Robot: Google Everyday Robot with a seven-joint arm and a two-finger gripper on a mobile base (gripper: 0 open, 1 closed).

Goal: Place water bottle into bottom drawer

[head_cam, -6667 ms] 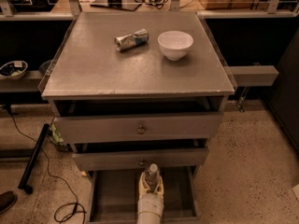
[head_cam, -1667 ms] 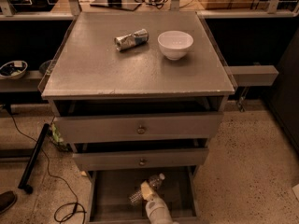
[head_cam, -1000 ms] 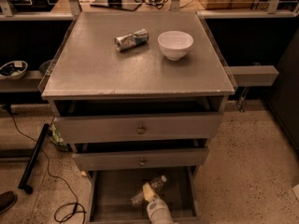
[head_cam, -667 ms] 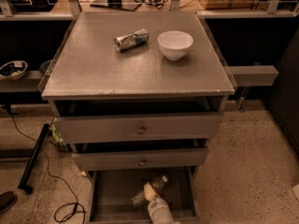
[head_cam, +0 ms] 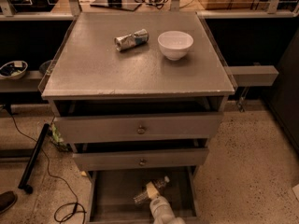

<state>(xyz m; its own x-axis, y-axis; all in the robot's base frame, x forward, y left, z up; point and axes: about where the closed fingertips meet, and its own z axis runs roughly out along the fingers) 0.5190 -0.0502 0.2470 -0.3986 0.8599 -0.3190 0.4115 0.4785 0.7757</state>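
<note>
A: Pls start from the left. What stands there?
B: On the speckled floor (head_cam: 252,162), far left, a dark shoe (head_cam: 5,202), then a black pole (head_cam: 32,158) and a black cable (head_cam: 56,190). Higher up, a small dish (head_cam: 13,69) sits on a dark shelf (head_cam: 28,80). All same as in the earlier frames.
A: And the grey cabinet (head_cam: 93,73)?
B: On its top a crumpled can (head_cam: 131,39) lies just beside a white bowl (head_cam: 175,44), not touching. Both did not move vs. before. Below, the top drawer (head_cam: 103,127) and the middle drawer (head_cam: 103,160) each show a dark gap above the front.
A: Where is the water bottle?
B: In the bottom drawer (head_cam: 112,190), which is pulled out. The water bottle (head_cam: 160,183) lies on its side on the grey floor of it, cap toward back-right, base toward front-left. Approx. 7 sec ago it was upright, held over this drawer. Approx. 2 sec ago it was already lying, and since then it is in nearly the same spot.
A: The gripper?
B: The gripper (head_cam: 150,190) is low inside the drawer, at the bottle's middle, w/ the white arm (head_cam: 161,210) coming up from the bottom edge. It is pinching the bottle, not spread. Its place is nearly as 0.7 sec ago.
A: Right side?
B: A grey ledge (head_cam: 252,75) beside the cabinet, unchanged.
</note>
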